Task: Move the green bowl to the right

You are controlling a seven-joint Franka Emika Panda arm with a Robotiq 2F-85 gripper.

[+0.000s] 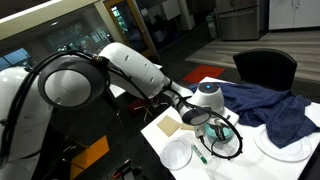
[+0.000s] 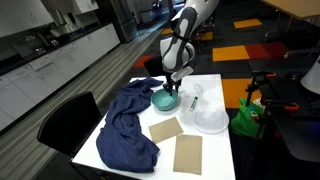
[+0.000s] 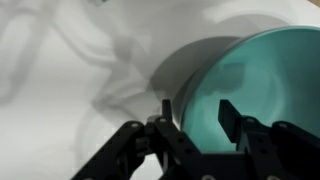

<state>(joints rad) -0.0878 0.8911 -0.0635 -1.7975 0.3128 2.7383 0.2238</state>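
The green bowl point(image 2: 164, 101) is round and teal with a paler inside. It sits on the white table beside the blue cloth, and shows in both exterior views point(image 1: 226, 139). In the wrist view the green bowl point(image 3: 265, 75) fills the right side. My gripper point(image 3: 198, 112) is open and straddles the bowl's near rim. One finger is outside the wall and the other is inside, with a gap to the rim on each side. In both exterior views the gripper point(image 2: 172, 89) hangs right over the bowl point(image 1: 214, 124).
A crumpled blue cloth point(image 2: 125, 128) lies next to the bowl. Two brown paper squares point(image 2: 166, 130) lie toward the table's front. White plates point(image 2: 211, 119) sit beside the bowl, and a green marker pen point(image 1: 200, 156) lies near a small plate point(image 1: 178, 155). A black chair point(image 2: 68, 118) stands at the table's edge.
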